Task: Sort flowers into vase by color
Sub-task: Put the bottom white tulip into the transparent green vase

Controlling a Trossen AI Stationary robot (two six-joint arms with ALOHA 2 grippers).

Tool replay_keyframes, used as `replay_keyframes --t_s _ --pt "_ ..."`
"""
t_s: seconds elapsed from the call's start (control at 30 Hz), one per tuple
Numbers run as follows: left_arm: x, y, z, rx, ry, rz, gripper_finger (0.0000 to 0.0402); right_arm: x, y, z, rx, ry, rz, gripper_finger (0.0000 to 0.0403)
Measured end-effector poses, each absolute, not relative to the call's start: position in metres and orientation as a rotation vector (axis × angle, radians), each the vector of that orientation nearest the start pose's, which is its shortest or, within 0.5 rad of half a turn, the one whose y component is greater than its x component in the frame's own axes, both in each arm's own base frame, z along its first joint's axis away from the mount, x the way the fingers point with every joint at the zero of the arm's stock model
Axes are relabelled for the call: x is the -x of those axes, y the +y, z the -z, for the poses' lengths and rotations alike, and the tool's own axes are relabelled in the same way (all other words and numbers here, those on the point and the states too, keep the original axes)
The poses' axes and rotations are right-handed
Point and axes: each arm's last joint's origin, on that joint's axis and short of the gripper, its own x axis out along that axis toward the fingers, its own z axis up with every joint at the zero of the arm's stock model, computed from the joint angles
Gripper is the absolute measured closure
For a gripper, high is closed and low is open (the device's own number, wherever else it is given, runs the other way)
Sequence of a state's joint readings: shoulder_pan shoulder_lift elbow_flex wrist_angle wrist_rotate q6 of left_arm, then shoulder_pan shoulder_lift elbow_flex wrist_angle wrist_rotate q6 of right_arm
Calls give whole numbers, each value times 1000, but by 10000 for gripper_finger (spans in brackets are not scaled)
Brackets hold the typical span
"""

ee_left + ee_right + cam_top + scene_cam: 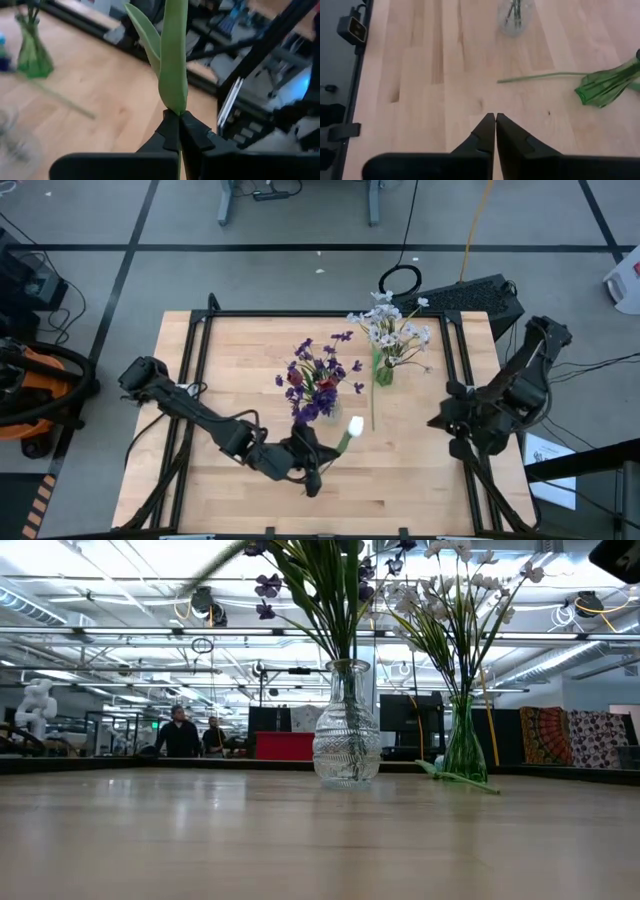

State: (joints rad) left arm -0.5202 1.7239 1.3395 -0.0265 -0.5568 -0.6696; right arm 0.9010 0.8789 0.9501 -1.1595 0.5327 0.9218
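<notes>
My left gripper [326, 457] [178, 116] hangs over the near middle of the table, shut on a white tulip [354, 426], just near of the clear vase [318, 412] [347, 730]. That vase holds purple sprigs and dark red tulips [322, 385]. The green vase [383, 370] [465, 745] holds pale white-blue blossoms [392, 328]. A loose green stem [373, 408] [540, 76] lies flat on the table beside the green vase. My right gripper [436, 423] [495, 117] waits shut near the table's right edge. My left gripper pinches the tulip's green stem [178, 111] between its two fingers, just below the base of a long leaf [175, 55]. The stem runs on ahead of the fingers toward the far right, ending in the white bud. None of the flower shows on the tabletop in the low view.
Black rails [200, 350] frame the table's left, far and right sides. A large black case lies beyond the far right corner. There is bare wood at the table's left part and near edge. People stand far off in the room in the low view.
</notes>
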Motion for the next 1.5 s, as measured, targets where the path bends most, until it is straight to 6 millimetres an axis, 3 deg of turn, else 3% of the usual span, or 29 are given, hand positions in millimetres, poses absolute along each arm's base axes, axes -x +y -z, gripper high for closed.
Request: replay_keyframes --t_s 0.17,0.3,0.53,0.7,1.0,1.37,1.5 --pt "-372 -194 -289 394 264 -122 401 -92 99 -300 -147 811 52 401" --pt "-396 -205 -290 302 247 -106 401 -97 103 -285 -186 677 65 402" --pt "-424 -203 -301 277 187 -150 401 -106 111 -264 -189 504 72 400" --pt "-430 -198 -298 273 193 -165 401 -110 114 -271 -240 397 113 399" --pt "-433 -189 -299 283 182 -190 401 -119 124 -287 -228 274 35 399" --pt "-435 -184 -299 287 177 -201 401 -142 136 -279 -240 305 -1 398" --pt "-436 -184 -299 286 178 -203 401 -147 137 -275 -252 327 0 376"
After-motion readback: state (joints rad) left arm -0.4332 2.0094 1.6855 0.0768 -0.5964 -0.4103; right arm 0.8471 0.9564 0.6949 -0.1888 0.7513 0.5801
